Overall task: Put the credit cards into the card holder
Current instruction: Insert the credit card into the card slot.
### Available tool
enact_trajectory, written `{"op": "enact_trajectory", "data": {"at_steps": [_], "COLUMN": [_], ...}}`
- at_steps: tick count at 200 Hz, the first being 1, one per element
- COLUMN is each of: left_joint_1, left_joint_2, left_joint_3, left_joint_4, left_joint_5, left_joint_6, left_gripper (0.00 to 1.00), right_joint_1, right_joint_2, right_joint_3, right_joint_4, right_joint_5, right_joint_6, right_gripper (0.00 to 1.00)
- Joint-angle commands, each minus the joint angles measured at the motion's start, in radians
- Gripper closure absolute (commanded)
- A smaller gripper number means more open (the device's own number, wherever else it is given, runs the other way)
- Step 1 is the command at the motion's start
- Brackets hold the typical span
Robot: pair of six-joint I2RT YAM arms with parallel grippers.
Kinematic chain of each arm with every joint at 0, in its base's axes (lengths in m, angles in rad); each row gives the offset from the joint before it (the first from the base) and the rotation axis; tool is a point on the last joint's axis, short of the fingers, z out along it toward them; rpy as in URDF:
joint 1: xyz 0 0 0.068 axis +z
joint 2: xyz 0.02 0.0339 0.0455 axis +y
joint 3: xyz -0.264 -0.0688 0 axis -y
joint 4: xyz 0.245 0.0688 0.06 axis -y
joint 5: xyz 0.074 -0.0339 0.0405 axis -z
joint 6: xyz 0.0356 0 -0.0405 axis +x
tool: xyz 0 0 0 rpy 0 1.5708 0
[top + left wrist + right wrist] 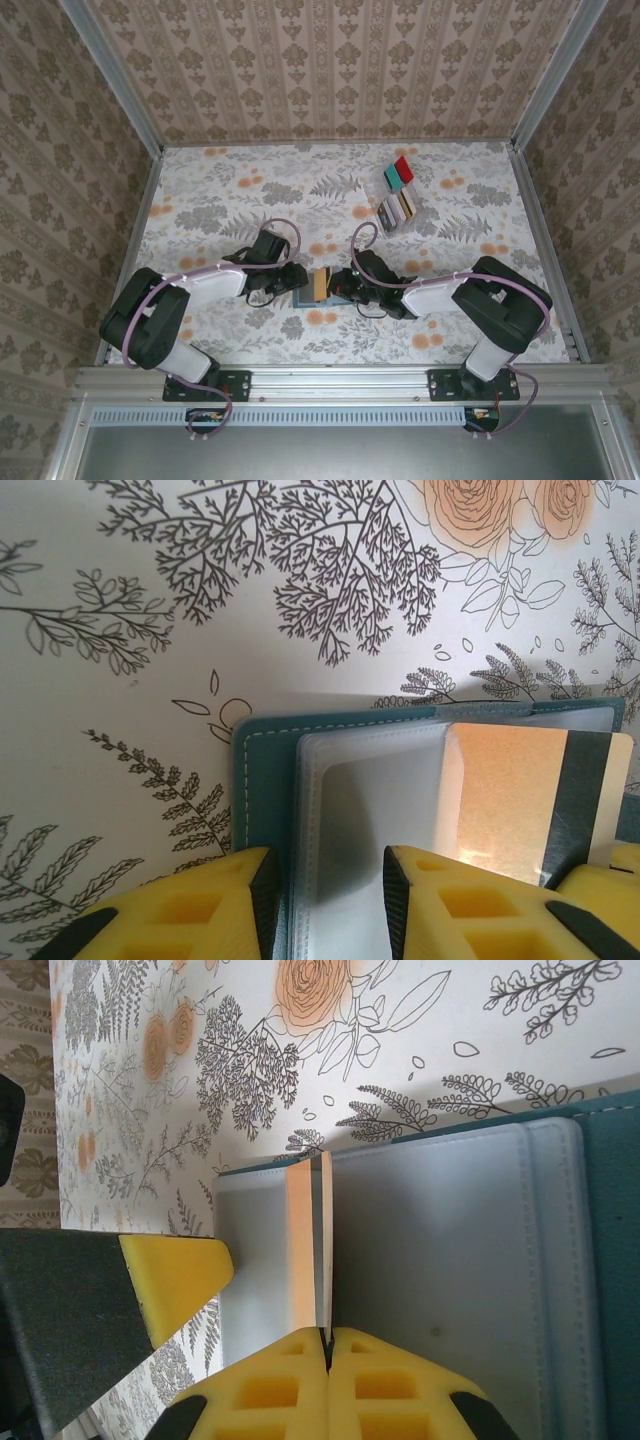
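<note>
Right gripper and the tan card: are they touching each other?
Touching. The right wrist view shows it plainly: the right gripper is shut on the near edge of the tan card, with no gap on either side.

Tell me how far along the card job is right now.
Done so far: the dark teal two-panel card holder lies open, its visible sleeves looking empty. In hand: the right jaws pinch a tan-brown, dark-striped plastic card at those clear sleeves, which the left jaws straddle. Left: several more flat cards wait far off, unloaded.
</note>
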Motion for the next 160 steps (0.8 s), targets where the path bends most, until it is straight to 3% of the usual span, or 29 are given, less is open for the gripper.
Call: {"op": "enact_trajectory", "data": {"at_steps": [1, 37, 160], "left_joint_1": [-0.013, -0.017, -0.029], "left_joint_2": [0.023, 0.016, 0.021], "left_joint_3": [-0.014, -0.016, -0.007], "left_joint_4": [-0.007, -0.009, -0.006], "left_joint_5": [-0.007, -0.015, -0.016], "left_joint_6": [-0.011, -0.016, -0.022], "left_gripper": [0.65, 0.65, 0.66], "right_joint_1": [0.005, 0.005, 0.02], "right_joint_2": [0.013, -0.026, 0.1], "right_joint_3": [-0.026, -0.046, 0.085], "right_joint_4": [-0.045, -0.081, -0.077], "right_joint_5": [-0.028, -0.011, -0.09], "right_joint_6": [0.0, -0.002, -0.002], "right_gripper": [1.0, 1.0, 0.97]}}
